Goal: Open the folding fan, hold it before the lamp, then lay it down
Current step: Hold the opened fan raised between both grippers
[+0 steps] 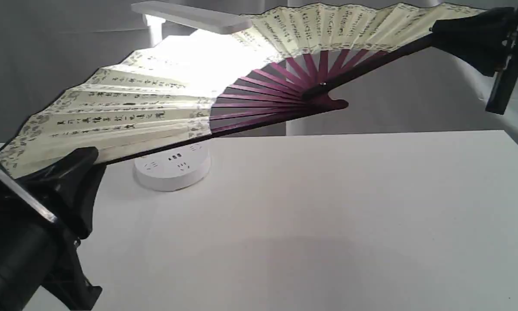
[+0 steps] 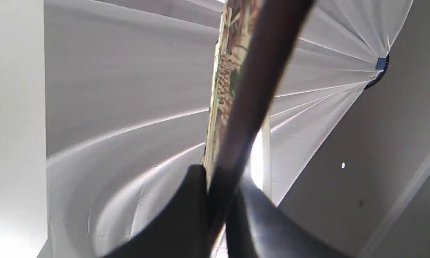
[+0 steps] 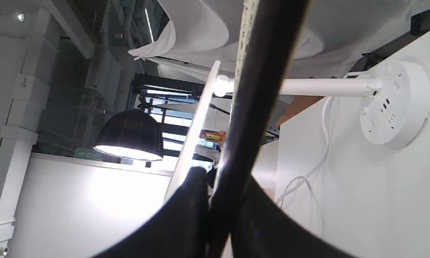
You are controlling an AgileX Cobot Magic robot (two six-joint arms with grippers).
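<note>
Fan [image 1: 155,108]: fully spread and held in the air above the table. In the exterior view it tilts, left end low and right end high. We see cream pleats with black calligraphy, and maroon ribs meeting at the pivot.
Left gripper [image 1: 86,157]: we find it clamped on the fan's lower outer guard, a finger pressed to either side.
Right gripper [image 1: 446,32]: we find it clamped likewise on the upper guard.
Lamp [image 1: 172,166]: it stands behind the fan. Its round base rests on the table beneath the leaf and its bar head shows above the leaf's edge. We see its light glowing through the paper.
Cord [image 3: 319,157]: white, running from the lamp's base.
Table [image 1: 328,216]: white.
</note>
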